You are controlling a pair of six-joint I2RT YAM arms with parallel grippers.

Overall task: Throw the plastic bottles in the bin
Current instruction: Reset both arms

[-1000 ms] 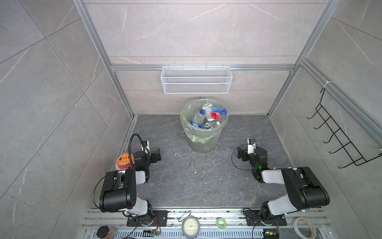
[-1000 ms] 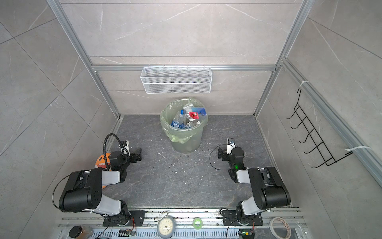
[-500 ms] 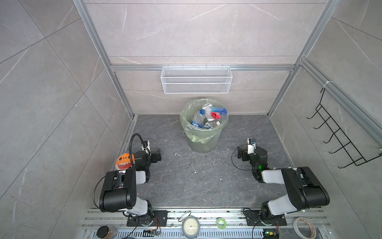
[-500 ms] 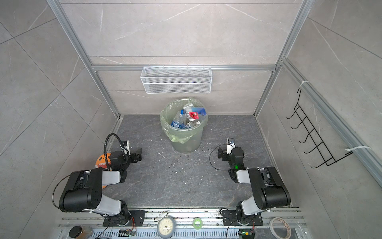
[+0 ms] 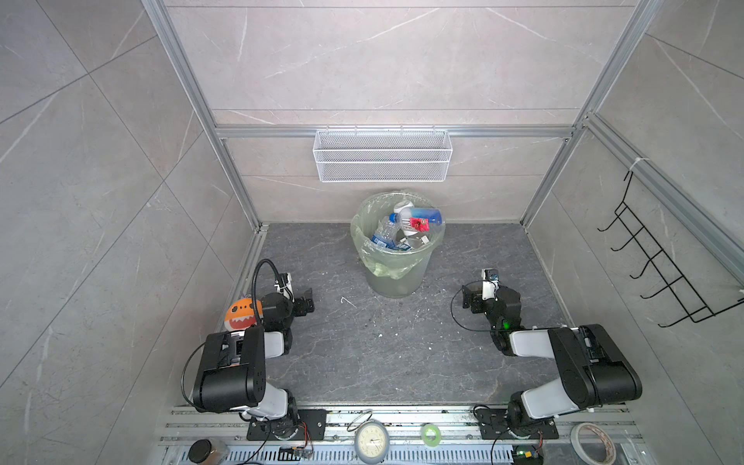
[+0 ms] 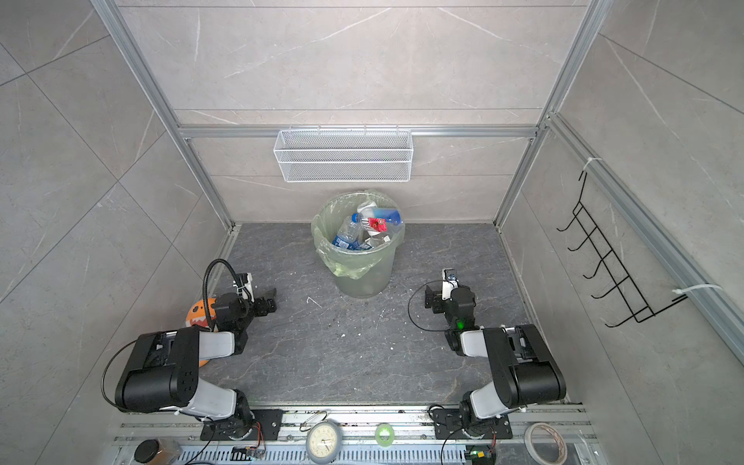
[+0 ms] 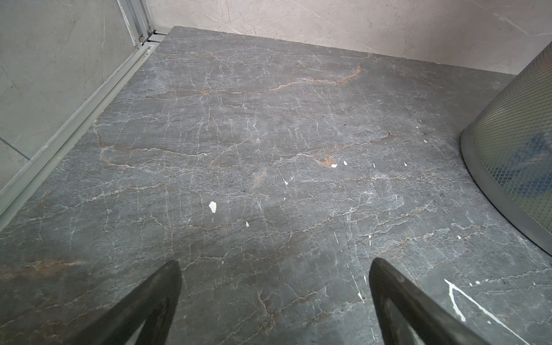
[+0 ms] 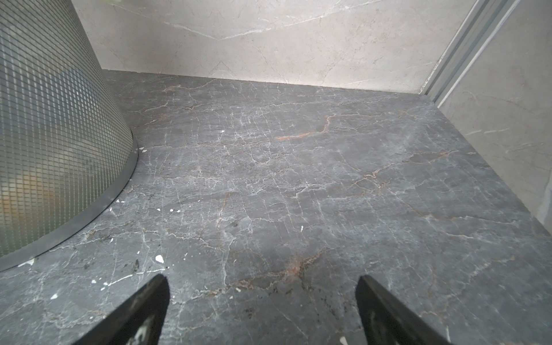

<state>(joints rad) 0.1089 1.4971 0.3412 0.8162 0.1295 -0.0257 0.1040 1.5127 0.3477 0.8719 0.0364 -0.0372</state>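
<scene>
Bottles [image 5: 416,220] in the bin [image 5: 396,282]; toy [image 5: 240,318] just left of left arm [image 5: 229,370]

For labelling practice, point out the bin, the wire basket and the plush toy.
bin [image 5: 406,284]: in a top view, front wall.
wire basket [image 5: 382,171]: in a top view, front mesh.
plush toy [image 5: 240,316]: in a top view, orange face.

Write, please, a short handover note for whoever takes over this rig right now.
Left pincer: open, empty, low over the floor.
Right pincer: open, empty, low over the floor.
Plastic bottles: piled inside the bin, which stands upright.
Done: every bottle in view is binned.
Left: apparently nothing; check the spot hidden behind the left arm, by the orange plush toy.
</scene>
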